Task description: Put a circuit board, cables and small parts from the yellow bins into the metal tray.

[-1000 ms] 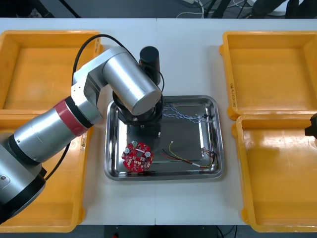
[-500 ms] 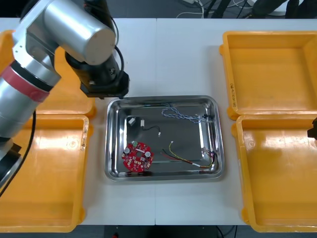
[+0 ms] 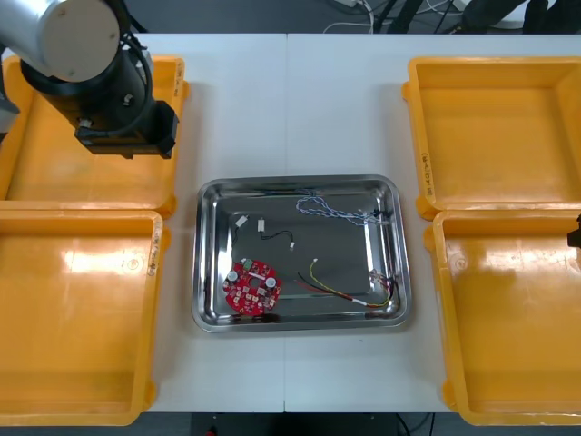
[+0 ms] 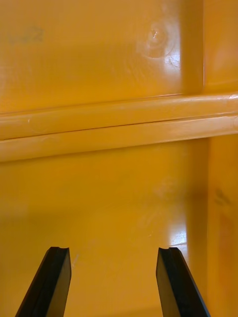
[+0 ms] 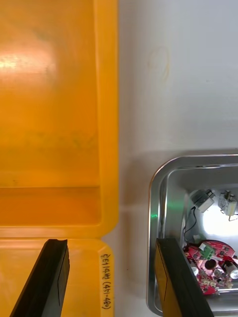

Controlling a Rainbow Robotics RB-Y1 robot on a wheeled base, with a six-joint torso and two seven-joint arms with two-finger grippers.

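The metal tray (image 3: 300, 180) in the middle of the table holds a round red circuit board (image 3: 252, 287), a twisted blue and white cable (image 3: 334, 209), a black cable (image 3: 275, 234) with small metal parts (image 3: 243, 221) and a red and yellow cable (image 3: 349, 291). My left arm (image 3: 95, 77) hangs over the far left yellow bin (image 3: 54, 168). The left gripper (image 5: 113, 280) is open and holds nothing. It straddles that bin's rim (image 5: 106, 148), with the tray's corner (image 5: 154, 188) and circuit board (image 5: 210, 265) beside one finger. My right gripper (image 4: 114, 282) is open over a yellow bin floor (image 4: 119, 198).
The near left yellow bin (image 3: 73, 318), the far right yellow bin (image 3: 499, 136) and the near right yellow bin (image 3: 517, 327) show bare floors. My right arm (image 3: 575, 238) sits at the table's right edge. White table surface lies between the tray and the bins.
My left arm has swung from over the tray up and to the left, out over the far left bin, uncovering the black cable and small parts in the tray. The right arm stayed put.
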